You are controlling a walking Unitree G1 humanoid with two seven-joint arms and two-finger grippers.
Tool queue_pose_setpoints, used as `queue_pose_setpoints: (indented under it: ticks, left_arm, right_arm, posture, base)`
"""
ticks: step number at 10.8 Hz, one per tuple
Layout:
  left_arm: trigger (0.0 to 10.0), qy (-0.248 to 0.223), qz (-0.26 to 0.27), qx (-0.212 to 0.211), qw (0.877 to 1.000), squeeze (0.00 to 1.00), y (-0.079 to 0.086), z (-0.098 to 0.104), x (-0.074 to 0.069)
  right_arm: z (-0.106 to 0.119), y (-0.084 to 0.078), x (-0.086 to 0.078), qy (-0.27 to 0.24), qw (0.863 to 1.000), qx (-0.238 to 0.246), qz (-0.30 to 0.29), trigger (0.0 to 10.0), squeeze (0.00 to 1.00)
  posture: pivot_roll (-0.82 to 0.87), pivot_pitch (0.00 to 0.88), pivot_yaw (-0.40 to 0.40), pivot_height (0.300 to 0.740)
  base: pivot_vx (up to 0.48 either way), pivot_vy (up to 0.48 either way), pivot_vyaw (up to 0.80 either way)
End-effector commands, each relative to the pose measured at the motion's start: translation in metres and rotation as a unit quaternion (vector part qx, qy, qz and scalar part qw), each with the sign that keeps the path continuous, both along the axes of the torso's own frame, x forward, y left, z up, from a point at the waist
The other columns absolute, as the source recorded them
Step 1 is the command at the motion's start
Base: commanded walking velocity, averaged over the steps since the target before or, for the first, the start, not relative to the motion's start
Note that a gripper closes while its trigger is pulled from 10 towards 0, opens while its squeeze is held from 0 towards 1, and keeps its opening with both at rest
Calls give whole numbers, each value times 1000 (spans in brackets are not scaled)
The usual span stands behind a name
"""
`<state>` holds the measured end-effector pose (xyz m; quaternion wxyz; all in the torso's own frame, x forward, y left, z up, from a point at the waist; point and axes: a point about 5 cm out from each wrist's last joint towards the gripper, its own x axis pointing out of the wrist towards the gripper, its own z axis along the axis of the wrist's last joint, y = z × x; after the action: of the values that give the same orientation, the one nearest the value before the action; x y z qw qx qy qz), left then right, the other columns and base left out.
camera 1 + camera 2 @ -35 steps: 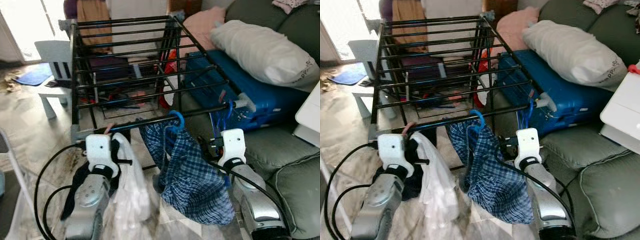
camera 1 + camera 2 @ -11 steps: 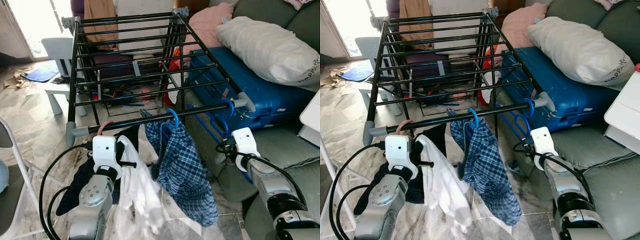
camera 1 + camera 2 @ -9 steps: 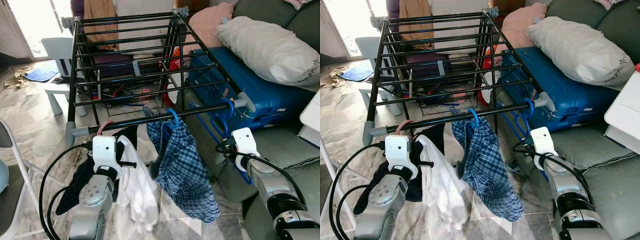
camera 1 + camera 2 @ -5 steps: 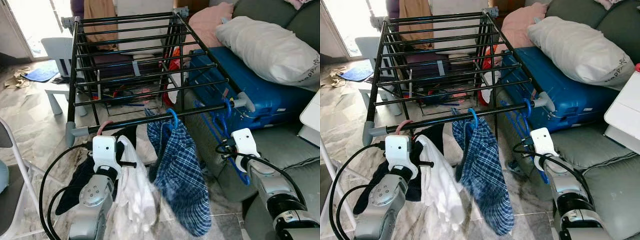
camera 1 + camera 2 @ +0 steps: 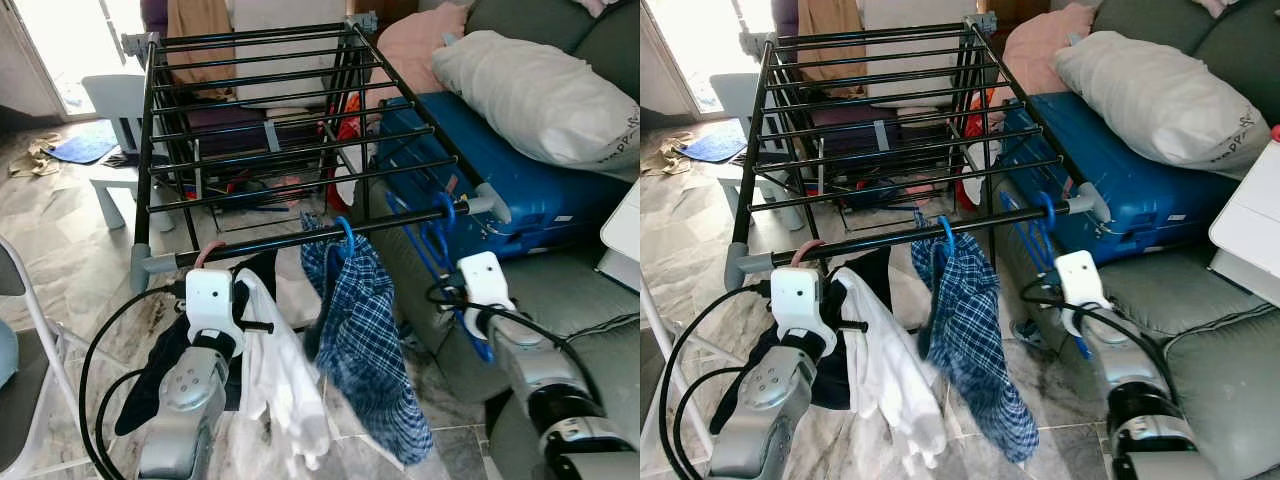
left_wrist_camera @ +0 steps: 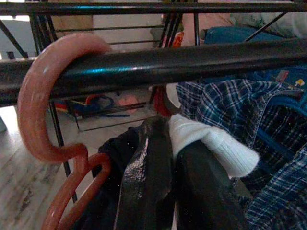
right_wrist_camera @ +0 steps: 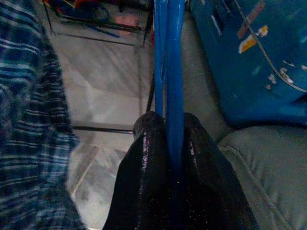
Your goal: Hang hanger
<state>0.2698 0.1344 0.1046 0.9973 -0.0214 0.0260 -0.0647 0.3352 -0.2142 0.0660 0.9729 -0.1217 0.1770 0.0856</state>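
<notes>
Right wrist view: right gripper (image 7: 169,129) clamps blue hanger (image 7: 168,57).

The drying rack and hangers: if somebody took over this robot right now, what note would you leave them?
Right gripper: jaws shut on the empty blue hanger, whose hook is already over the front rail of the drying rack.
Left gripper: jaws shut on white cloth, just below the pink hanger hooked on the same rail.
Done: the plaid shirt hangs mid-rail on its own blue hook.
Left: check that both hooks sit firmly, then open the jaws and draw back.
</notes>
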Motion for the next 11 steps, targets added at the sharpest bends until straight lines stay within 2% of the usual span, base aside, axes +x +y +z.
queue_pose_setpoints:
  ticks: [1, 2, 3, 4, 5, 6, 7, 9, 11]
  left_arm:
    - [10000, -21, 6, 8, 1000, 0, 0, 10, 6]
    - [10000, -35, 11, 9, 999, 0, -1, 16, 10]
    - [10000, -41, 23, 15, 999, 0, 1, 21, 12]
    - [10000, -46, 33, 34, 998, 0, -2, 25, 15]
    - [10000, -48, 33, 44, 997, 0, -5, 25, 15]
    - [10000, -43, 42, 46, 997, 0, -7, 22, 15]
    - [10000, -39, 49, 50, 997, 0, -7, 19, 14]
    - [10000, -30, 66, 54, 996, 0, 1, 12, 10]
    - [10000, -27, 71, 56, 996, 0, 5, 11, 9]
  right_arm:
    - [15, 5, 8, -40, 999, 10, -1, 0, 0]
    - [19, 8, 9, -56, 998, 16, -2, 0, 0]
    - [23, 13, 10, -79, 997, 23, -4, 1608, 0]
    - [31, 17, 11, -116, 992, 38, -15, 3686, 0]
    - [36, 20, 11, -141, 989, 42, -23, 4353, 0]
    - [41, 17, 10, -162, 985, 50, -40, 5961, 0]
    - [40, 12, 5, -167, 982, 56, -62, 10000, 0]
    - [28, 7, -13, -165, 982, 60, -76, 10000, 0]
    - [26, 5, -25, -174, 979, 67, -87, 10000, 0]
  posture:
    - [-87, 0, 19, 740]
    - [-89, 19, 20, 740]
    - [-92, 33, 21, 740]
    - [-91, 30, 14, 740]
    - [-96, 34, 12, 740]
    - [-93, 31, 6, 740]
    - [-89, 23, 1, 740]
    - [-84, 12, -6, 740]
    - [-85, 0, -1, 740]
  base:
    - [0, 0, 0]
    - [0, 0, 0]
    - [0, 0, 0]
    - [0, 0, 0]
    - [0, 0, 0]
    - [0, 0, 0]
    - [0, 0, 0]
    - [0, 0, 0]
    - [0, 0, 0]
